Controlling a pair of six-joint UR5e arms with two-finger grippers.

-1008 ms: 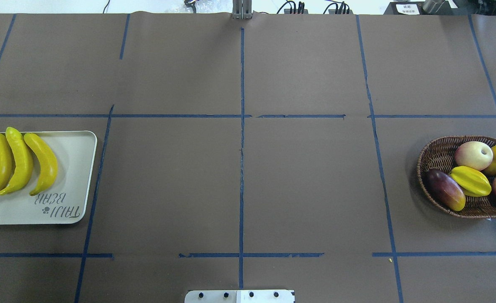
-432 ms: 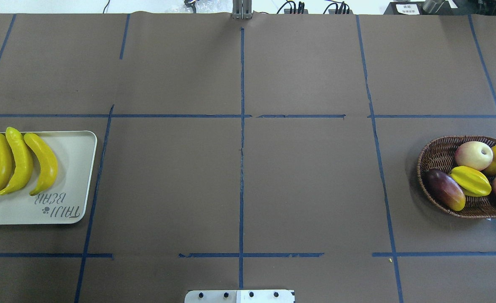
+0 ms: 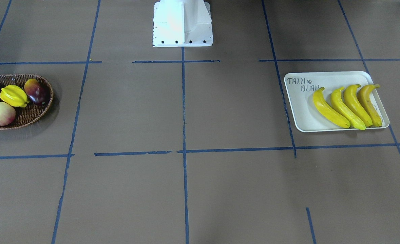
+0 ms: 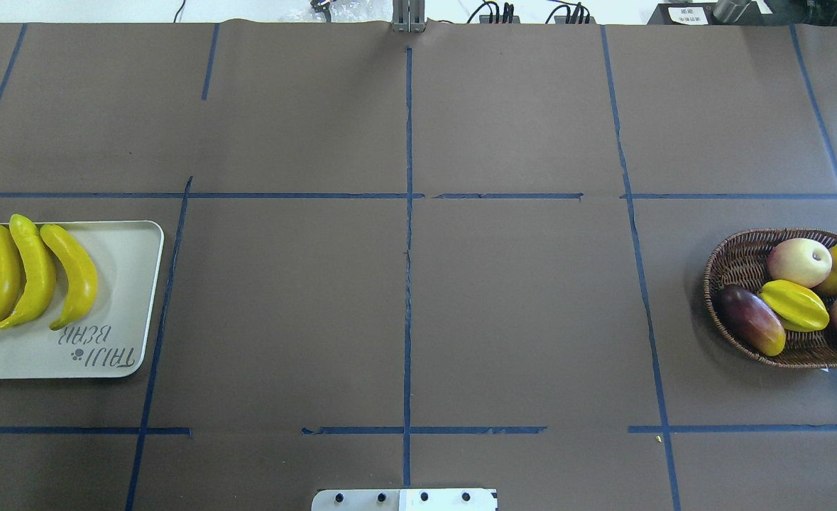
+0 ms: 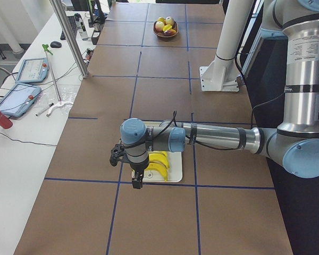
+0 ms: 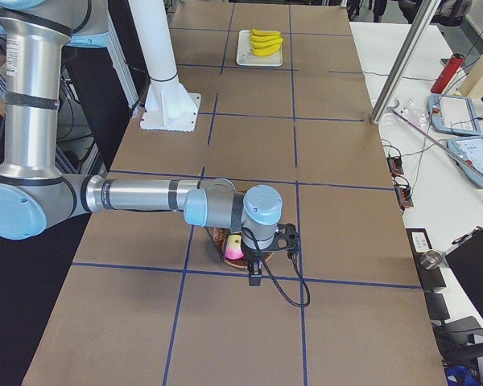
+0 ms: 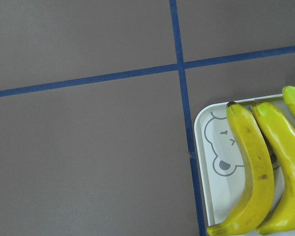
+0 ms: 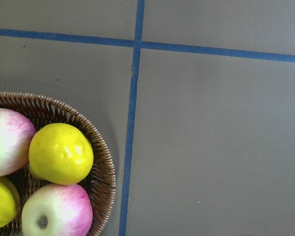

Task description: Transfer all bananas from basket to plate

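Four bananas [image 4: 31, 273] lie side by side on the plate [image 4: 123, 298]. The left hand [image 5: 137, 179] hangs over its edge; if it drops, it may knock them. The basket [image 4: 730, 262] holds no banana. The right hand [image 6: 255, 274] hangs above it and might grab the yellow starfruit [image 4: 794, 305] by mistake. I cannot tell if either hand is open.

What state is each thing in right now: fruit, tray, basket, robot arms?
bananas: four, side by side on the plate.
plate: flat on the table.
basket: upright, holds starfruit and other fruit, no bananas.
left end effector: raised by the plate, grip unclear.
right end effector: raised by the basket, grip unclear.
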